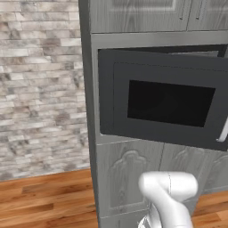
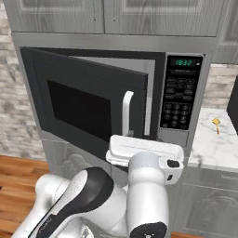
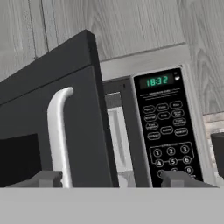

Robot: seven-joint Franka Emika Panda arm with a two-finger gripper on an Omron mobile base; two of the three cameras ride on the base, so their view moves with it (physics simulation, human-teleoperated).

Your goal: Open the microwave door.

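Observation:
The microwave door [image 1: 164,102] [image 2: 88,104] is a dark charcoal panel with a black window, hinged on the left and swung partly out from the oven. Its white bar handle [image 2: 126,114] [image 3: 59,131] runs upright along the free edge [image 3: 98,109]. In the hand view my gripper [image 3: 111,178] stands open, its fingertips [image 3: 43,178] spread wide just in front of the door's free edge. The left tip lies right beside the foot of the handle, and the right tip sits below the keypad. Nothing is gripped. From the right base view my hand [image 2: 144,153] hovers just below the handle.
The control panel [image 2: 180,93] [image 3: 164,127] with a green clock is right of the opening. Pale grey wood-grain cabinets [image 2: 116,14] [image 1: 129,178] sit above and below. A marble counter [image 2: 218,144] with a small yellow thing [image 2: 216,123] lies right. Brick wall [image 1: 40,89] and wood floor [image 1: 44,200] lie left.

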